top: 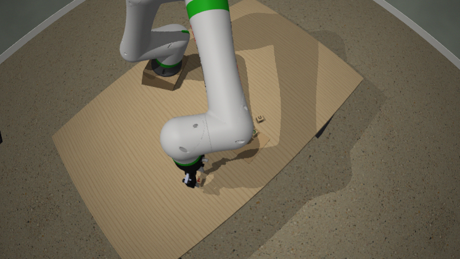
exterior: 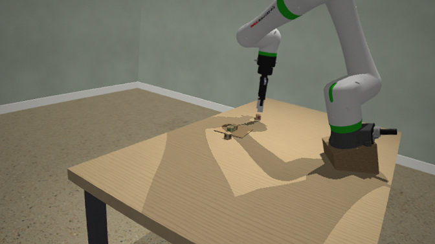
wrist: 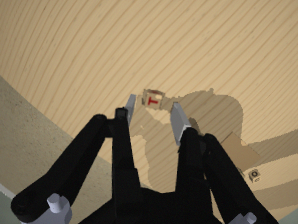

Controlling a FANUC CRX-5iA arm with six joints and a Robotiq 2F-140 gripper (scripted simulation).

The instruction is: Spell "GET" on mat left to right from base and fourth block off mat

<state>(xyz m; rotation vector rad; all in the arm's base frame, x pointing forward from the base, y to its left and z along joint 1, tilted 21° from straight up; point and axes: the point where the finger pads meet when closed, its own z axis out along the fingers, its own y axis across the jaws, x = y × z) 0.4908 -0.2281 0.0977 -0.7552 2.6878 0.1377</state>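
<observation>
The T block (top: 199,180) (exterior: 258,117) (wrist: 153,100) lies on the table off the mat, its red T facing up. My gripper (exterior: 259,108) (wrist: 153,107) is partly open and empty, pointing down above the T block, which shows between the fingertips in the wrist view. The thin mat (top: 264,140) (exterior: 244,133) (wrist: 240,150) lies on the table. A block with a green letter (top: 254,132) (exterior: 230,129) is at the mat, with another block (exterior: 235,125) close beside it; that one's letter is hidden. The U block (top: 259,119) (exterior: 227,135) lies just off the mat.
The robot's base stands on a wooden plinth (top: 157,80) (exterior: 355,158). In the top view the arm's wrist hangs over part of the mat. The arm's shadow falls across the mat and table (top: 128,144) (exterior: 188,187). The table's edge runs beyond the T block.
</observation>
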